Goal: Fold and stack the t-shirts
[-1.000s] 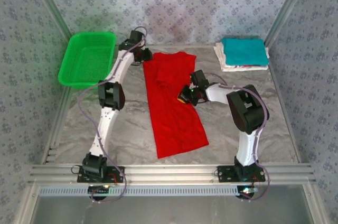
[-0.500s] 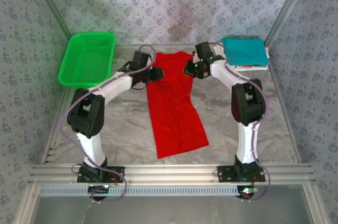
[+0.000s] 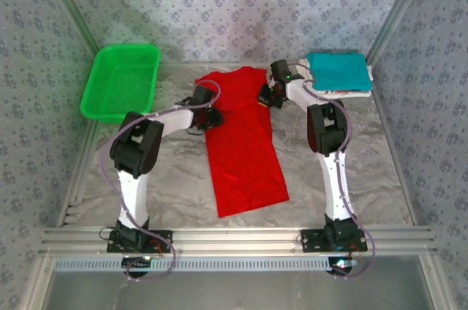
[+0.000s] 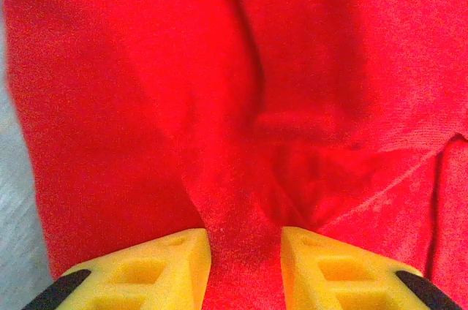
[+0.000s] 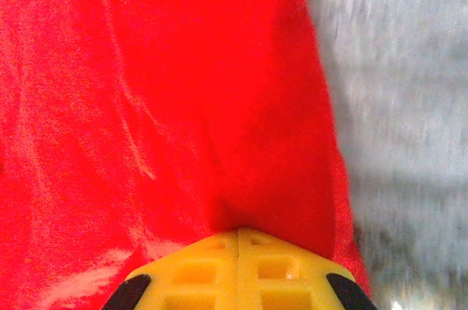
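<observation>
Red shirt [image 3: 245, 156] lies flat along the middle of the table [image 3: 175, 178], collar toward the far edge. Left gripper [image 4: 245, 240] sits at its left edge near the collar end, fingers slightly spread with a ridge of cloth rising in the gap. Right gripper [image 5: 239, 235], at the shirt's right edge, has its fingers pressed together on a fold of red cloth. Teal shirt [image 3: 336, 70] rests folded on the whitish shirt [image 3: 310, 89] in the far right corner. Basket [image 3: 121, 83] sits at the far left corner.

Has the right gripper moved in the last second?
Yes. The right gripper has travelled up the red t-shirt from its middle to its collar end, ending nearer the folded teal t-shirt, which has stayed put.
</observation>
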Available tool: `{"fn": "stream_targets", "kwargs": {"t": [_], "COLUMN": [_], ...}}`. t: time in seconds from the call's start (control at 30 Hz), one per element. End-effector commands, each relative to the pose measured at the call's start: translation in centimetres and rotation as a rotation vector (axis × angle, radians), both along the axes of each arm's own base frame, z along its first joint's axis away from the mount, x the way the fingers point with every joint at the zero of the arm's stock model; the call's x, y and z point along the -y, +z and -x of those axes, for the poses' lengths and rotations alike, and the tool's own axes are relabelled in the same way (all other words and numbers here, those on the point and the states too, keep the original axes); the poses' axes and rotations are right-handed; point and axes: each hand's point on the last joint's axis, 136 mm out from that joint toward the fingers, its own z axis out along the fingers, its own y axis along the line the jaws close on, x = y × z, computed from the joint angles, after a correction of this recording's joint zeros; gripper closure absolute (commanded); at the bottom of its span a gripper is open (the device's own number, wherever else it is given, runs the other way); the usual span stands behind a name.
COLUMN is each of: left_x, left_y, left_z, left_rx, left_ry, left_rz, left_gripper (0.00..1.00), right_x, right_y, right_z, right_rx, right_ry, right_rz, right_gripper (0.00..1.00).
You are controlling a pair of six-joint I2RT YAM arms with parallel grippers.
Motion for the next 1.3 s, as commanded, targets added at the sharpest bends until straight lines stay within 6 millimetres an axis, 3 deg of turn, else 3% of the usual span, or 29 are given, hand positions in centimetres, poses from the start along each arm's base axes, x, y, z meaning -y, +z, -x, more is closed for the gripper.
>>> {"fn": "stream_targets", "kwargs": {"t": [0.0,0.13,0.23,0.37,0.5,0.6,0.7,0.8,1.0,1.07,1.13,1.27], "left_x": [1.2,1.9,2.0,2.2,2.5,2.0,0.9,0.4,-1.8,-2.1,-2.4,-1.7], "left_y": [-0.2,-0.7,-0.8,-0.3,1.9,4.5,6.9,8.1,6.7,6.3,5.7,5.1], "left_z": [-1.8,-4.6,-6.5,-8.1,-6.9,-4.2,-1.2,2.5,11.6,14.4,16.9,21.3], "left_rx": [0.019,0.027,0.031,0.046,0.059,0.097,0.137,0.144,0.07,0.056,0.022,-0.072], "left_ry": [-0.043,-0.071,-0.088,-0.141,-0.196,-0.191,-0.162,-0.165,-0.184,-0.184,-0.187,-0.244], "left_rz": [-0.015,-0.023,-0.022,-0.022,-0.013,0.001,0.036,0.049,0.076,0.125,0.131,0.111], "left_gripper": [0.66,0.66,0.66,0.66,0.66,0.64,0.6,0.59,0.5,0.47,0.44,0.43], "right_x": [2.4,3.1,3.7,6.2,5.9,5.2,4.8,4.4,6.1,6.7,6.5,6.0], "right_y": [-4.5,-2.8,-0.5,1.6,5.5,9.9,12.7,13.0,7.4,6.1,5.2,4.0], "right_z": [-1.4,-3.9,-3.9,-4.4,-4.1,-1.9,1.8,7.3,21.7,25.9,29.0,32.4], "right_rx": [-0.08,-0.042,-0.001,0.064,0.098,0.162,0.195,0.178,0.064,0.033,0.0,-0.051], "right_ry": [-0.13,-0.195,-0.222,-0.339,-0.281,-0.211,-0.13,-0.033,0.025,0.021,0.05,0.091], "right_rz": [-0.001,-0.068,-0.067,-0.118,-0.191,-0.19,-0.147,-0.087,-0.061,-0.074,-0.092,-0.129], "right_gripper": [1.0,1.0,1.0,1.0,1.0,0.95,0.83,0.77,0.72,0.61,0.52,0.52]}}
